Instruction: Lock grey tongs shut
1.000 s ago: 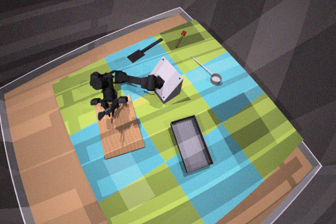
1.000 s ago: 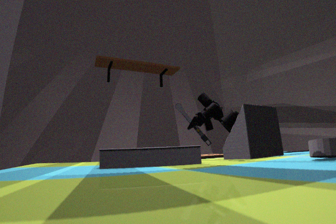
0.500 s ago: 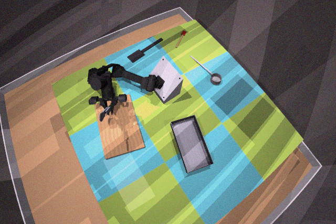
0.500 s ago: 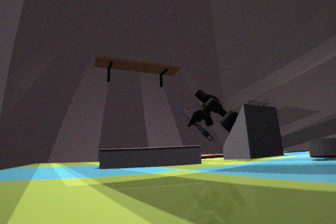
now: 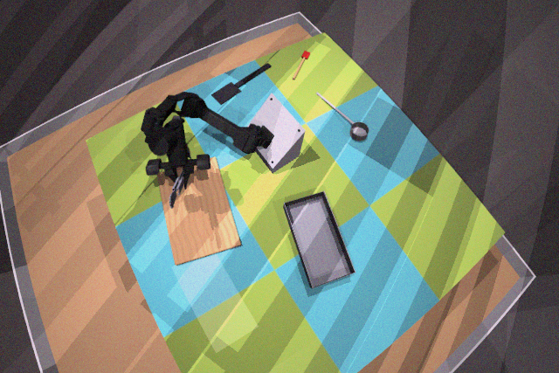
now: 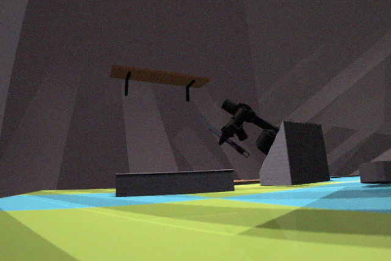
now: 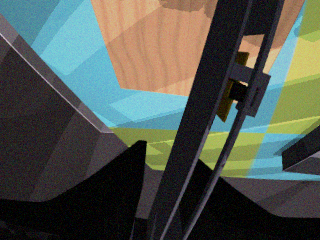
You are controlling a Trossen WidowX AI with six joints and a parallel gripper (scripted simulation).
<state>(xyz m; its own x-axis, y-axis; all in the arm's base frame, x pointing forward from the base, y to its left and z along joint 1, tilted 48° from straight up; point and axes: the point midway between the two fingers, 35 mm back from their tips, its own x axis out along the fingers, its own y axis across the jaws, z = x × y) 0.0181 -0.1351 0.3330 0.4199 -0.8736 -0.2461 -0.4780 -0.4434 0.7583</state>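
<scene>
My gripper (image 5: 180, 183) (image 6: 220, 140) (image 7: 159, 150) is shut on the grey tongs (image 5: 173, 198) (image 6: 239, 149) (image 7: 200, 100). Their two arms lie close together, almost parallel, in the wrist view. In the exterior view the tongs are tilted in the air: the looped end is at the lower right, the thin end at the upper left. A small block and a yellow piece sit by the arms in the wrist view; whether the lock is engaged cannot be told. The wooden board (image 5: 203, 238) (image 7: 145, 60) is below. The roasting tin (image 5: 315, 242) (image 6: 173, 183) holds nothing.
A grey wedge block (image 5: 280, 127) (image 6: 306, 153) stands beside the arm. A black spatula (image 5: 227, 93), a red-headed brush (image 5: 305, 55) and a small round pan (image 5: 359, 131) lie farther back. A wall shelf (image 6: 157, 76) shows in the exterior view.
</scene>
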